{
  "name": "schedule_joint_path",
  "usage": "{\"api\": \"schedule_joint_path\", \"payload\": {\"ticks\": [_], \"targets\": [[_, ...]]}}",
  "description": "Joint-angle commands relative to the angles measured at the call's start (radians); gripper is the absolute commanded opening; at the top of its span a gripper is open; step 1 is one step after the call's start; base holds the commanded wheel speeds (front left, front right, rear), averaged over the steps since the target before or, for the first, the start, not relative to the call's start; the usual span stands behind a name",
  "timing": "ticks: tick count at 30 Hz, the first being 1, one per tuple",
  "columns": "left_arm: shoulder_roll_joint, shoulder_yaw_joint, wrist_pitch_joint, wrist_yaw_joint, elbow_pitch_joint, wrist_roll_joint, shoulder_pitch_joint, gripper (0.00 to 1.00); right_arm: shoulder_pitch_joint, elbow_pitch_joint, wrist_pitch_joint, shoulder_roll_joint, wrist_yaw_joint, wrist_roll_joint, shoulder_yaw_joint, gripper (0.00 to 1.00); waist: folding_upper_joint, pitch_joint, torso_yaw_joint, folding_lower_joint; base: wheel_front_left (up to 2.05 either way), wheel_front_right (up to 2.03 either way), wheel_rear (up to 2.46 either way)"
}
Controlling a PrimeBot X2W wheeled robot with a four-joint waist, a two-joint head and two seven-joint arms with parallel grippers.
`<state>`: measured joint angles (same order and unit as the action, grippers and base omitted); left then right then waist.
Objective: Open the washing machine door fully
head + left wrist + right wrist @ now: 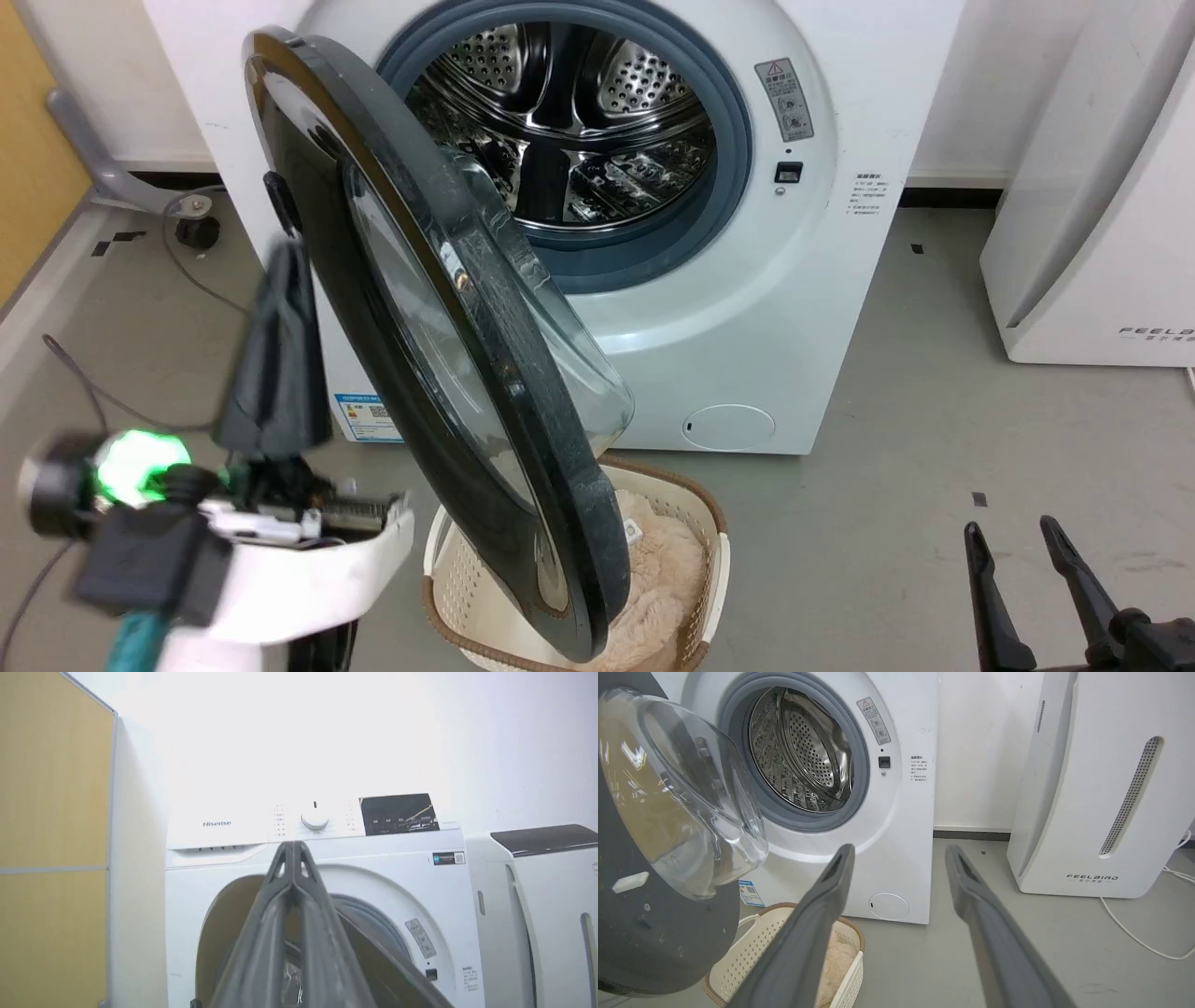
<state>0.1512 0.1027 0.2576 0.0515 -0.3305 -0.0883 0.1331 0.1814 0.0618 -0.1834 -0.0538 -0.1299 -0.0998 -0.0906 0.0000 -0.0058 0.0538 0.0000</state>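
The left gripper (289, 257), fingers pressed together on nothing, is before the washing machine (812, 308), just beside the outer face of the washing machine door (523, 411). The door stands partway open from the machine, above a laundry basket (711, 537). The right gripper (1010, 527), spread, sits well apart.
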Motion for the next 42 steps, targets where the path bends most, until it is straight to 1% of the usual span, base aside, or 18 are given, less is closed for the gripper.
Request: {"api": "schedule_joint_path", "payload": {"ticks": [1, 3, 6, 9, 11, 13, 18, 21, 23, 26, 28, 31, 34, 37, 40, 42], "targets": [[-0.001, 0.004, 0.004, 0.002, -0.06, 0.007, 0.043, 0.0, -0.002, 0.001, -0.003, 0.004, -0.001, -0.01, -0.001, 1.0, 0.0, 0.0, 0.002, 0.0, 0.0, 0.0, 0.0], [-0.005, 0.018, 0.004, -0.004, -0.125, 0.009, 0.081, 0.0, -0.002, 0.001, -0.002, 0.004, -0.001, -0.008, 0.0, 1.0, 0.0, 0.0, 0.002, 0.0, 0.0, 0.0, 0.0], [-0.016, 0.069, -0.013, -0.028, -0.195, 0.006, 0.127, 0.0, -0.001, 0.0, -0.002, 0.004, -0.001, -0.005, 0.004, 1.0, 0.0, -0.003, -0.002, 0.0, 0.0, 0.0, 0.0], [-0.039, 0.156, -0.057, -0.057, -0.233, -0.012, 0.148, 0.0, 0.001, -0.002, -0.003, 0.004, -0.001, -0.002, 0.007, 1.0, 0.0, -0.006, -0.01, 0.0, 0.0, 0.0, 0.0], [-0.054, 0.235, -0.092, -0.083, -0.243, -0.037, 0.144, 0.0, 0.004, -0.007, 0.0, 0.004, -0.001, -0.005, 0.006, 1.0, 0.0, -0.008, -0.014, 0.0, 0.0, 0.0, 0.0], [-0.065, 0.316, -0.133, -0.105, -0.237, -0.067, 0.127, 0.0, 0.007, -0.01, 0.001, 0.004, -0.001, -0.007, 0.006, 1.0, 0.0, -0.012, -0.016, 0.0, 0.0, 0.0, 0.0], [-0.068, 0.493, -0.259, -0.141, -0.174, -0.136, 0.054, 0.0, 0.012, -0.017, 0.002, 0.004, -0.001, -0.007, 0.003, 1.0, 0.0, -0.016, -0.015, 0.0, 0.0, 0.0, 0.0], [-0.05, 0.574, -0.332, -0.153, -0.121, -0.169, 0.001, 0.0, 0.012, -0.018, 0.003, 0.004, -0.001, -0.008, 0.001, 1.0, 0.0, -0.014, -0.011, 0.0, 0.0, 0.0, 0.0], [-0.032, 0.605, -0.381, -0.154, -0.085, -0.182, -0.035, 0.0, 0.011, -0.02, 0.006, 0.004, -0.001, -0.009, 0.002, 1.0, 0.0, -0.012, -0.009, 0.0, 0.0, 0.0, 0.0], [-0.008, 0.63, -0.442, -0.145, -0.033, -0.194, -0.081, 0.0, 0.01, -0.021, 0.008, 0.004, -0.001, -0.009, 0.001, 1.0, 0.0, -0.01, -0.005, 0.0, 0.0, 0.0, 0.0], [0.008, 0.633, -0.469, -0.131, 0.011, -0.195, -0.107, 0.0, 0.008, -0.022, 0.01, 0.004, -0.001, -0.008, 0.004, 1.0, 0.0, -0.008, -0.006, 0.0, 0.0, 0.0, 0.0], [0.017, 0.621, -0.476, -0.11, 0.061, -0.19, -0.12, 0.0, 0.005, -0.022, 0.012, 0.004, -0.001, -0.008, 0.005, 1.0, 0.0, -0.005, -0.008, 0.0, 0.0, 0.0, 0.0], [0.009, 0.573, -0.444, -0.056, 0.147, -0.177, -0.12, 0.0, 0.002, -0.024, 0.015, 0.004, -0.001, -0.01, 0.004, 1.0, 0.0, -0.001, -0.01, 0.0, 0.0, 0.0, 0.0], [-0.008, 0.526, -0.396, -0.014, 0.219, -0.169, -0.095, 0.0, 0.002, -0.03, 0.016, 0.004, -0.001, -0.012, 0.003, 1.0, 0.0, 0.001, -0.014, 0.0, 0.0, 0.0, 0.0], [-0.021, 0.494, -0.362, 0.008, 0.265, -0.172, -0.069, 0.0, 0.003, -0.036, 0.017, 0.004, -0.001, -0.014, 0.004, 1.0, 0.0, 0.003, -0.017, 0.0, 0.0, 0.0, 0.0], [-0.019, 0.475, -0.343, 0.019, 0.286, -0.174, -0.056, 0.0, 0.002, -0.041, 0.018, 0.004, -0.001, -0.021, 0.005, 1.0, 0.0, 0.005, -0.019, 0.0, 0.0, 0.0, 0.0]]}}
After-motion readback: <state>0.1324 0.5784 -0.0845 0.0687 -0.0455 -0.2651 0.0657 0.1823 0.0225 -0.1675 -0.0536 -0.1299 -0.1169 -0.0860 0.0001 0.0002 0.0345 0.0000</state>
